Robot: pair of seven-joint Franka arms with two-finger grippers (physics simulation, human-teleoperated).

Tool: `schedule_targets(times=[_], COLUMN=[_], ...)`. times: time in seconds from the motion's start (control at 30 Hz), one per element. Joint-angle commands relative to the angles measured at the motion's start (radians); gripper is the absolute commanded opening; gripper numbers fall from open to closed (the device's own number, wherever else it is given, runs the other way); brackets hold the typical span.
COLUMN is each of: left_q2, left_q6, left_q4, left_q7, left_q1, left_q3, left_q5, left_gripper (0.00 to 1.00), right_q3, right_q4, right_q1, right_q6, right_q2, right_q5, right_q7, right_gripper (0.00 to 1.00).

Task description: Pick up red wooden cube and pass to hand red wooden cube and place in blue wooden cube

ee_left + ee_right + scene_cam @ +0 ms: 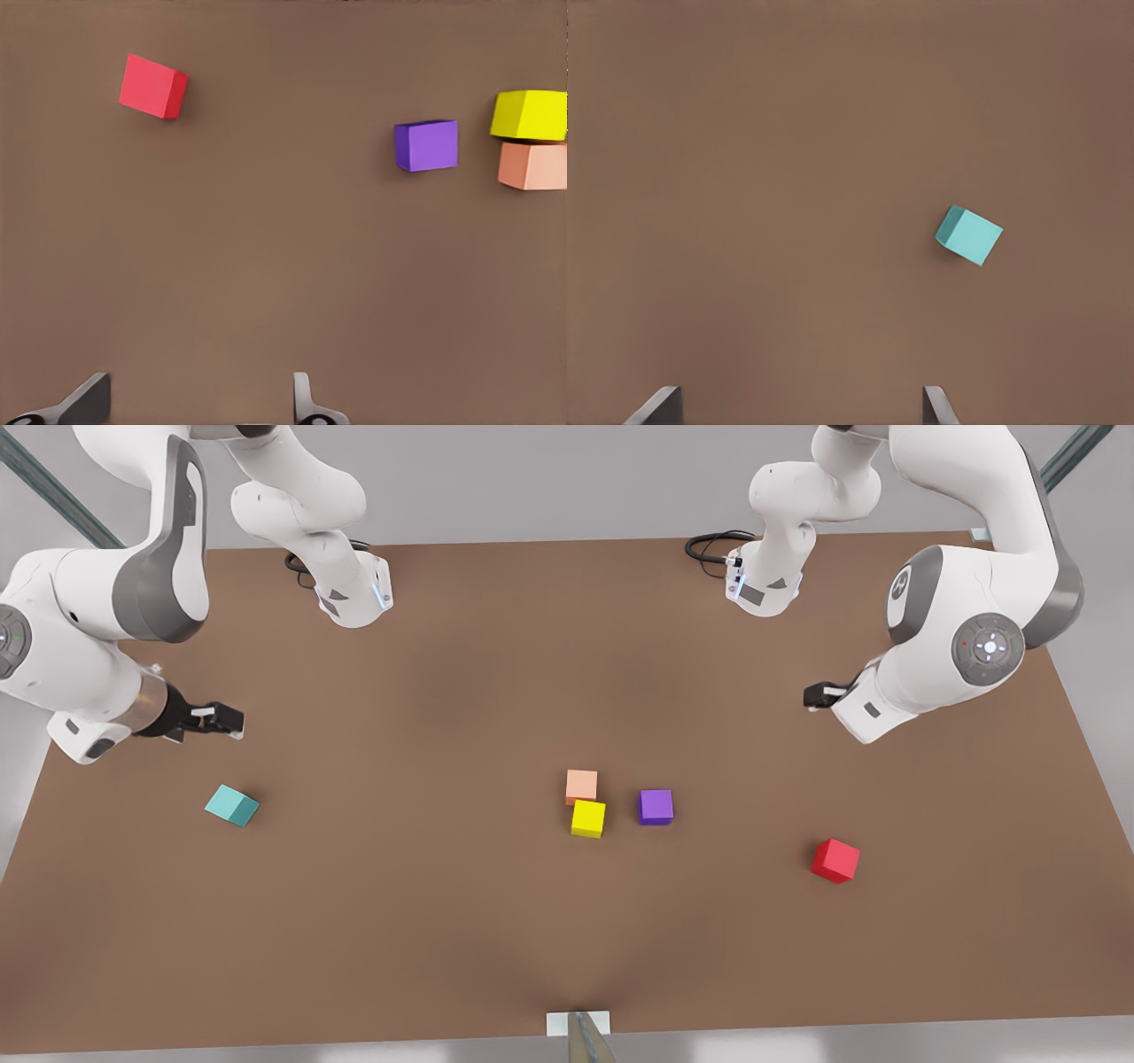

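Note:
The red wooden cube [835, 860] lies on the brown table at the front view's right, and in the left wrist view the red wooden cube [152, 87] sits far ahead of the fingertips. My left gripper [811, 695] [199, 398] hangs open above the table, well behind that cube, holding nothing. The blue wooden cube [232, 805] [969, 235], teal in colour, rests at the front view's left. My right gripper [232, 722] [799, 405] hovers open just behind it, fingers wide apart and empty.
Near the table's middle stand a salmon-orange cube [581, 786] [533, 166], a yellow cube [588, 818] [530, 114] touching it, and a purple cube [656, 807] [427, 145] slightly apart. Both arm bases [354, 598] stand at the table's far edge.

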Motion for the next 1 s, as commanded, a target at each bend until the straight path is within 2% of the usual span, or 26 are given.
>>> schedule_targets(times=[0.0,0.1,0.17,0.2,0.3,0.4,0.47,0.6,0.97], left_q2=[-0.001,0.079,0.306,0.465,0.577,0.573,0.567,0.567,0.596], left_q6=[0.034,0.056,0.122,0.125,0.295,0.502,0.519,0.62,0.688], left_q4=[0.0,0.039,0.216,0.371,0.389,0.255,0.235,0.188,0.149], left_q7=[0.003,-0.023,-0.172,-0.311,-0.75,-1.065,-1.149,-1.348,-1.21], left_q1=[0.0,0.0,0.003,0.005,0.025,0.021,0.021,0.023,0.097], left_q3=[0.0,0.003,0.001,0.001,0.013,0.095,0.142,0.147,0.153], left_q5=[-0.001,0.009,0.012,0.012,0.012,-0.019,-0.102,-0.097,-0.074], left_gripper=[1.0,1.0,1.0,1.0,1.0,1.0,1.0,1.0,1.0], right_q3=[0.0,-0.001,-0.001,-0.001,-0.001,-0.001,-0.001,-0.001,0.0], right_q4=[0.001,0.001,0.001,0.001,0.002,0.004,0.011,0.007,0.001], right_q1=[0.001,0.001,0.001,0.001,0.001,0.001,0.001,0.002,0.007], right_q6=[0.052,0.043,0.047,0.047,0.049,0.044,0.043,0.044,0.041], right_q2=[0.0,0.002,0.003,0.003,0.003,-0.006,-0.008,-0.006,-0.005], right_q5=[0.001,-0.006,-0.002,-0.002,-0.002,-0.004,-0.004,-0.01,-0.01], right_q7=[-0.009,-0.008,-0.008,-0.008,-0.008,-0.008,-0.008,-0.008,-0.009], right_gripper=[1.0,1.0,1.0,1.0,1.0,1.0,1.0,1.0,1.0])
